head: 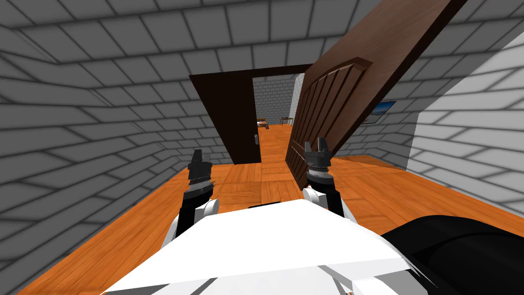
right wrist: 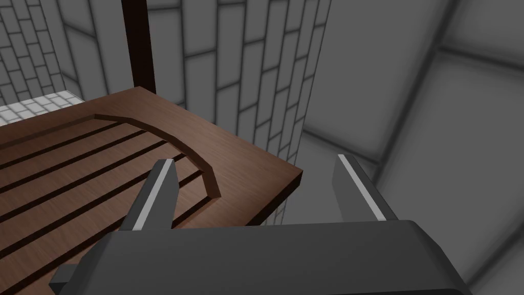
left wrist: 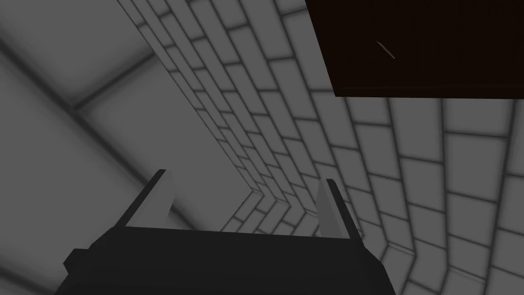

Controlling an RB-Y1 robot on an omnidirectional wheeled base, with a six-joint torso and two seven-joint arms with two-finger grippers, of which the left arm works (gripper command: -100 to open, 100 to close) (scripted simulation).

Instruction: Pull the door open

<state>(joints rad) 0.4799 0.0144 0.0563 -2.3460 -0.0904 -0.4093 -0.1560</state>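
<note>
The door (head: 353, 87) is seen swung well out of its dark frame (head: 225, 112), standing ajar to the right of the opening. It is brown and wood-grained, with a recessed panel of long grooves under an arched moulding. The same grooved face (right wrist: 102, 153) is shown in the right wrist view, ending in a squared corner with grey brick beyond it.

The right pincer (head: 317, 144) is held just beside the lower part of the door. In its wrist view the right pincer (right wrist: 253, 160) is spread about a third of the picture's width, and nothing is clasped. One finger (right wrist: 161, 189) is seen against the grooved face and the other against the wall past the door's edge. Whether the door is touched cannot be told.

The left pincer (head: 201, 153) is raised to the left of the opening, in front of the frame and apart from the door. In its wrist view the left pincer (left wrist: 245, 176) is likewise spread wide and empty, with a dark brown panel (left wrist: 424, 46) seen beyond it.

An orange wooden floor (head: 245, 184) is laid through the opening into a farther room (head: 271, 107), where small furniture is too distant to be named. Grey brick walls (head: 77, 128) surround the space, and a framed picture (head: 381, 110) is hung behind the door.
</note>
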